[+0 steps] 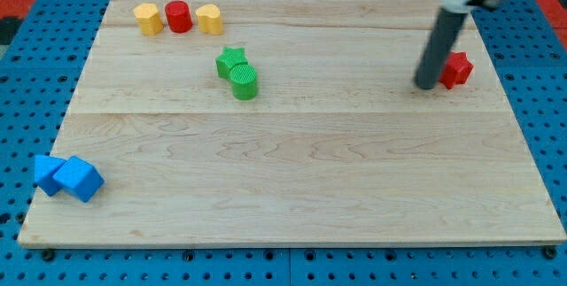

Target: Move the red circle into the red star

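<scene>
The red circle [178, 16] is a short red cylinder near the view's top left, standing between two yellow blocks [148, 19] [210, 19]. The red star [457, 70] sits at the view's right, near the board's right edge. My tip [426, 85] rests on the board just left of the red star, touching or nearly touching it. The tip is far to the right of the red circle.
A green star [230, 59] and a green cylinder [244, 82] touch each other in the upper middle. Two blue blocks [50, 173] [79, 179] sit together at the bottom left corner. The wooden board [292, 171] lies on a blue pegboard.
</scene>
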Controlling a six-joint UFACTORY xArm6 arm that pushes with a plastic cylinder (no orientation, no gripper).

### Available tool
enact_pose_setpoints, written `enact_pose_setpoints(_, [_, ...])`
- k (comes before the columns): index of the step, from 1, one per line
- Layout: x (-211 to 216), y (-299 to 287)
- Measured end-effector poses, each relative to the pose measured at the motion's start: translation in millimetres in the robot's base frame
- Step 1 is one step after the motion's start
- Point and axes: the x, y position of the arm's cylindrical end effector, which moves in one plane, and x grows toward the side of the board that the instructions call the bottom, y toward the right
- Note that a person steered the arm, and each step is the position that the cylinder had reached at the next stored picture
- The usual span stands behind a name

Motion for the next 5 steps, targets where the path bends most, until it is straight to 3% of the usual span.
enact_pose_setpoints(3, [-195.3,-272.2])
enact_pose_setpoints(4, [-197.9,-333.1])
enact_pose_setpoints(5, [-163.4,-337.9])
